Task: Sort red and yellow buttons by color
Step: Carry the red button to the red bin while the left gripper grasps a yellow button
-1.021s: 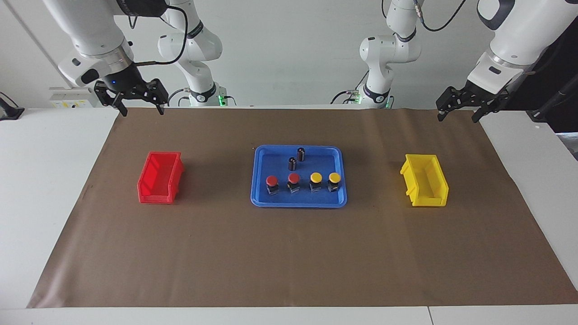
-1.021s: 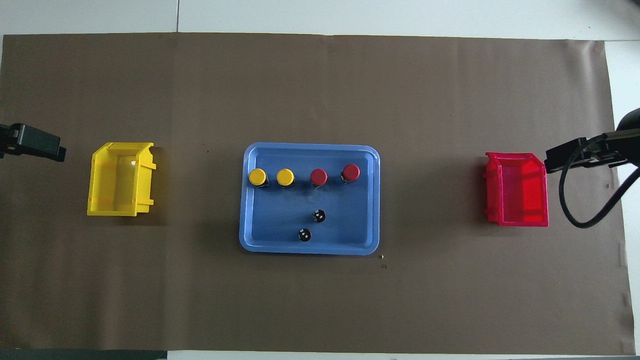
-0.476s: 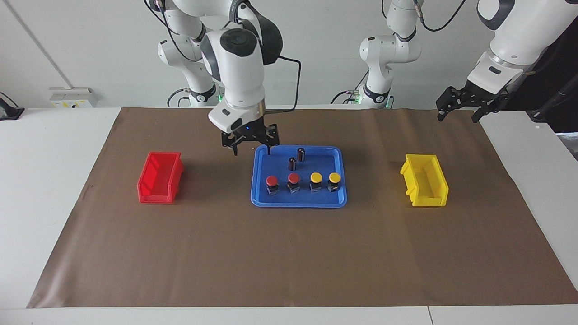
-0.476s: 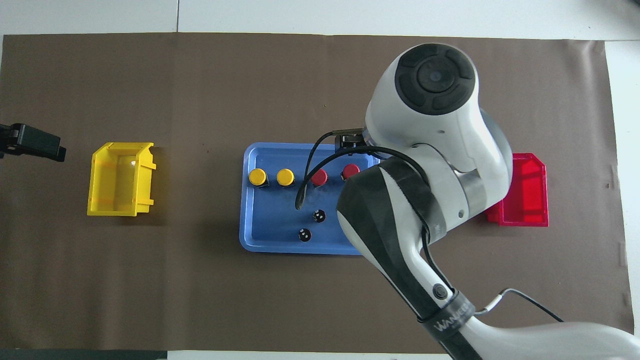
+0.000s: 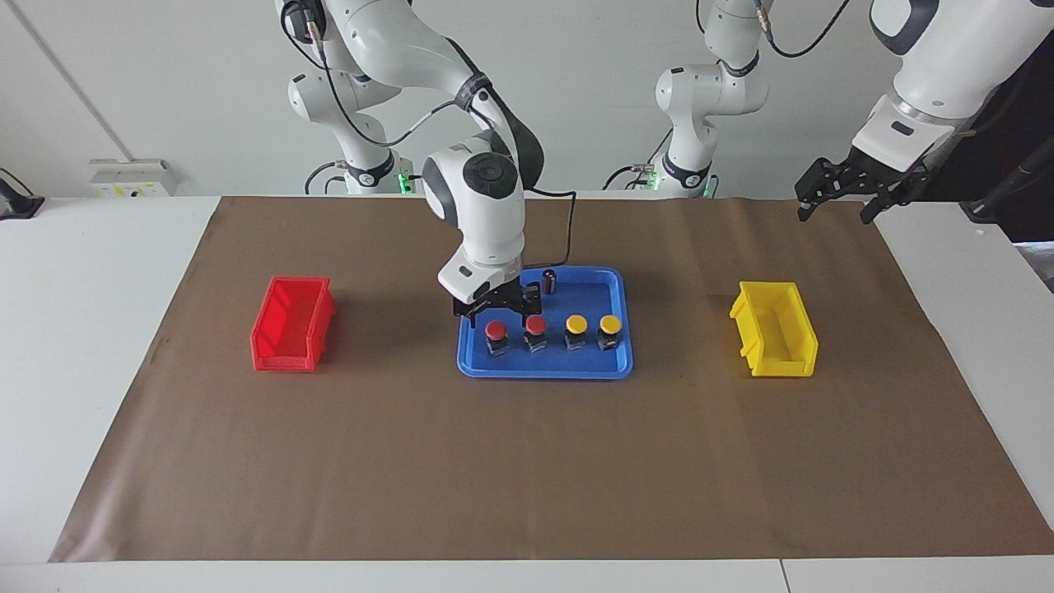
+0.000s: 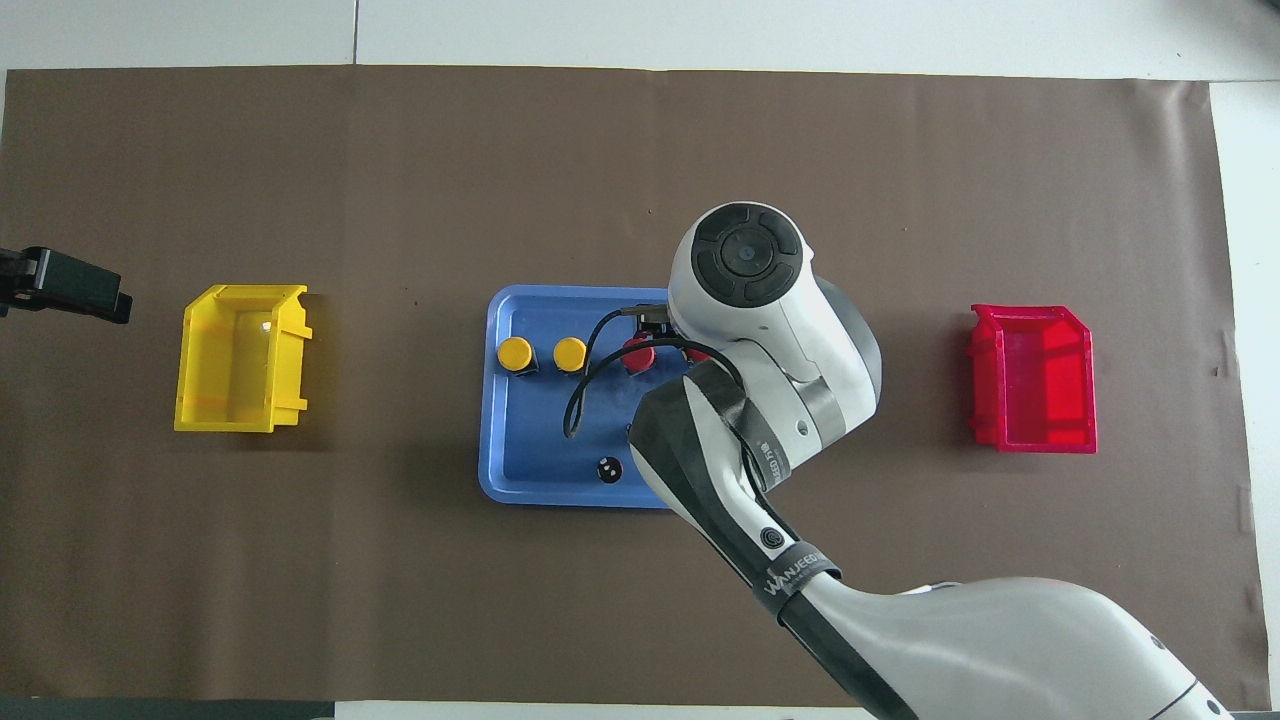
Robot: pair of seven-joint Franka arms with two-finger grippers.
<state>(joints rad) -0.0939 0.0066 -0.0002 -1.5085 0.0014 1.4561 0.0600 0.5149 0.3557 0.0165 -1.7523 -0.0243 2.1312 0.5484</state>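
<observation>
Over the blue tray [image 5: 545, 367], your right gripper [image 5: 497, 314] hangs open just above the red buttons [image 5: 496, 330], which crowd close enough that one finger could knock the neighbor over.

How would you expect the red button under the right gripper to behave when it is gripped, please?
The red button looks top-heavy, a domed cap on a small block, so a nudge may tip it. The right gripper would likely grip its squared body better than the rounded cap.

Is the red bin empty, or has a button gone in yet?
Empty. The red bin shows only its bare floor, and all four buttons stand in the blue tray: two red, two yellow.
</observation>
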